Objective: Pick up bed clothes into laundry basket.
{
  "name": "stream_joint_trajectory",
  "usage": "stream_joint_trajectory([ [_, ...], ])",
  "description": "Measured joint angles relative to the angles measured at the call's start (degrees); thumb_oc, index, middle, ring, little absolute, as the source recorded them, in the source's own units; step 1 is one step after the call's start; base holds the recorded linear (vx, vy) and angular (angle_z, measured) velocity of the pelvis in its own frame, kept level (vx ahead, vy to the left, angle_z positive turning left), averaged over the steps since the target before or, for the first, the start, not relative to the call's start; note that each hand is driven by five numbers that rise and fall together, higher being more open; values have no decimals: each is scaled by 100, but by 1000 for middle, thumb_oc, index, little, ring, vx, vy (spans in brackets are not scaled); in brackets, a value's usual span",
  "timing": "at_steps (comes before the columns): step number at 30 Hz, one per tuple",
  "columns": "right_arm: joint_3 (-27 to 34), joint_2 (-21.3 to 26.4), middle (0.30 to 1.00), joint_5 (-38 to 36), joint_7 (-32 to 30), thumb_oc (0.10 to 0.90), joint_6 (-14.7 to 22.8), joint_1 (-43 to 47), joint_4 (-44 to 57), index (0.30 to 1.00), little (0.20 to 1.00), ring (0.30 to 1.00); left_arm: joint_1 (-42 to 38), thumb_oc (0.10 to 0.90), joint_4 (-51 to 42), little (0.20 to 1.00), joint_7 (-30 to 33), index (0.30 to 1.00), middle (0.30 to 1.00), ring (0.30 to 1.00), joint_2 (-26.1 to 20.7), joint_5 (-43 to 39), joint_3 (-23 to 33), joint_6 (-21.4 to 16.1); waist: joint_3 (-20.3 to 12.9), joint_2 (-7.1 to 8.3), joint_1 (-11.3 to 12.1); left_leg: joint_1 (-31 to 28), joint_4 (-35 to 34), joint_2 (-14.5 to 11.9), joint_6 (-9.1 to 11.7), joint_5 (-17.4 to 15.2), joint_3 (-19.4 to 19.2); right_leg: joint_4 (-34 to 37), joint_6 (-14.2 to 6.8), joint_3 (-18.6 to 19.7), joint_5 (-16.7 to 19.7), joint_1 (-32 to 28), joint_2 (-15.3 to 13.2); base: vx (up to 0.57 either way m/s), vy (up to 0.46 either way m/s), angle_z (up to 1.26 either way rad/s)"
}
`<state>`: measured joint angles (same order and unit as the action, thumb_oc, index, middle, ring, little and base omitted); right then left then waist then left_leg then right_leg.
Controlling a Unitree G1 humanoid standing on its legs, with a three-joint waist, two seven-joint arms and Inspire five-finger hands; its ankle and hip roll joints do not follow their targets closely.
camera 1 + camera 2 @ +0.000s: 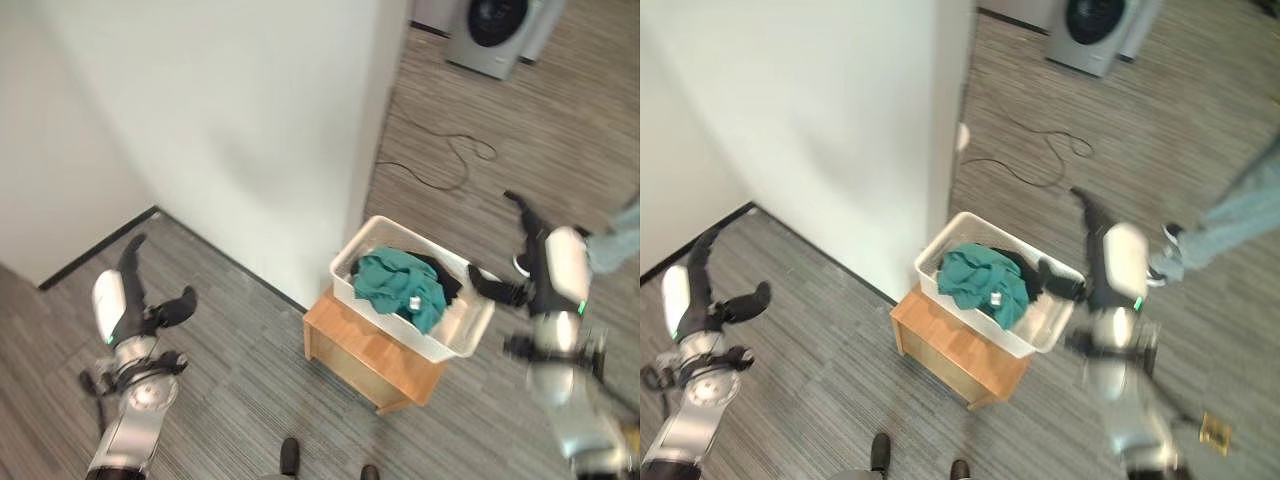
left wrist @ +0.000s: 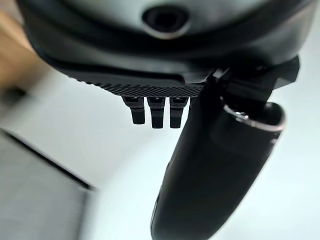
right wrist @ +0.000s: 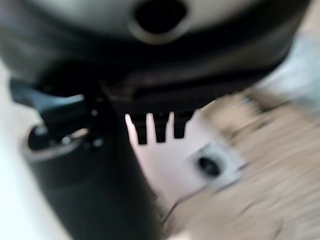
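Hands hang empty on both sides of the load: the left hand hovers over the grey floor near the white wall, fingers relaxed and holding nothing. At centre, teal and dark bed clothes lie heaped in the white laundry basket, which sits on a small wooden stand. The right hand hovers released just beside the basket's right rim. Soft and light, the cloth would likely bunch easily; a grip on a raised fold looks best.
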<state>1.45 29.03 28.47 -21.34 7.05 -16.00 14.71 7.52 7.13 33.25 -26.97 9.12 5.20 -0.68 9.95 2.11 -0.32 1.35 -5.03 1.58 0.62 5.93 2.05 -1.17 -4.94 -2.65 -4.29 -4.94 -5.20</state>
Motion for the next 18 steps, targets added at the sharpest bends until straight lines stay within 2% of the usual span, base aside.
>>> stream_joint_trajectory([
  [2,-2,29,900,278,13,800,-36,-536,4,900,900,900,104,800,20,900,13,900,900,900,308,-1,0,-14,87,-206,-244,-59,3,26,-119,38,427,-814,-201,1040,-319,191,39,-72,112,96],
  [3,4,57,900,388,8,800,-84,-574,-95,900,900,900,91,800,22,900,16,900,900,900,323,5,-84,-42,83,-199,-335,-58,1,96,-180,38,644,-1104,-362,1920,-602,280,200,-94,76,86],
  [4,4,65,900,443,7,800,-104,-557,-96,900,900,900,87,800,21,900,8,900,900,900,312,7,-91,-69,77,-159,-350,-58,1,158,-189,49,704,-1156,-372,2216,-666,292,241,-138,11,66],
  [5,18,110,900,550,-18,800,-114,-437,-47,900,900,900,83,800,36,900,5,900,900,900,332,7,-108,-85,69,-124,-332,-43,4,252,-191,106,859,-1334,-294,2646,-823,359,378,-226,1,69],
  [6,35,137,900,642,-125,800,-154,-343,-36,900,900,900,-47,800,104,900,9,900,900,900,366,6,-207,-91,84,-174,-478,8,44,254,-150,138,1116,-1469,-197,3133,-915,327,650,-262,-34,103],
  [8,7,204,900,726,-201,800,-172,-105,-38,900,900,900,-228,800,128,900,-15,900,900,900,363,10,-483,-164,97,-186,-582,89,64,282,-89,233,1595,-1434,-34,3525,-1031,161,979,-250,-52,126],
  [9,-66,248,900,744,-218,800,-169,33,-35,900,900,900,-229,800,123,900,-31,900,900,900,376,10,-551,-205,91,-171,-533,119,72,312,0,333,1782,-1359,66,3602,-1096,85,1016,-284,-100,104],
  [10,-148,322,900,747,-249,800,-171,206,-37,900,900,900,-251,800,124,900,-43,900,900,900,426,5,-656,-214,90,-171,-453,180,91,309,77,388,1930,-1284,277,3587,-1157,19,1067,-320,-107,80],
  [11,-216,390,900,738,-275,800,-202,330,-37,900,900,900,-213,800,118,900,-63,900,900,900,499,2,-692,-230,95,-219,-393,256,145,291,145,440,2058,-1262,398,3560,-1137,15,1150,-344,-169,85],
  [12,-397,646,900,734,-273,800,-219,713,-94,900,900,900,-204,800,94,900,-137,900,900,900,683,-1,-765,-313,139,-344,-286,411,248,258,231,451,2172,-1171,597,3422,-1002,21,1270,-352,-214,74],
  [13,-507,733,900,714,-271,800,-214,936,-100,900,900,900,-133,800,70,900,-173,900,900,900,712,-5,-849,-337,156,-420,-157,501,262,184,246,392,2234,-1172,655,3283,-951,43,1398,-317,-237,97],
  [14,-571,769,900,674,-302,800,-205,1052,-85,900,900,900,-127,800,59,900,-222,900,900,900,764,-13,-894,-373,165,-411,-203,591,338,146,352,309,2358,-1223,698,3245,-946,88,1520,-344,-182,102],
  [15,-618,831,900,610,-304,800,-156,1184,-89,900,900,900,-73,800,22,900,-270,900,900,900,791,-71,-906,-417,188,-457,-121,714,347,34,377,303,2320,-1273,750,3184,-930,124,1682,-381,-89,135],
  [16,-706,922,900,511,-313,800,-135,1320,-88,900,900,900,10,800,-78,900,-326,900,900,900,801,-214,-890,-417,215,-427,-83,852,386,-35,419,162,2312,-1267,882,3101,-868,132,1831,-604,13,174],
  [17,-843,1076,900,377,-334,800,-137,1481,-92,900,900,900,24,800,-116,900,-356,900,900,900,789,-305,-897,-420,338,-330,-119,1065,501,-81,520,-258,1916,-1011,1267,2804,-597,18,1769,-472,53,185],
  [18,-885,1064,900,346,-333,800,-142,1529,-114,900,900,900,30,800,-107,900,-391,900,900,900,777,-425,-915,-421,374,-248,-73,1189,439,-117,166,-524,1193,-956,1343,2337,-498,-10,1648,-648,57,246],
])
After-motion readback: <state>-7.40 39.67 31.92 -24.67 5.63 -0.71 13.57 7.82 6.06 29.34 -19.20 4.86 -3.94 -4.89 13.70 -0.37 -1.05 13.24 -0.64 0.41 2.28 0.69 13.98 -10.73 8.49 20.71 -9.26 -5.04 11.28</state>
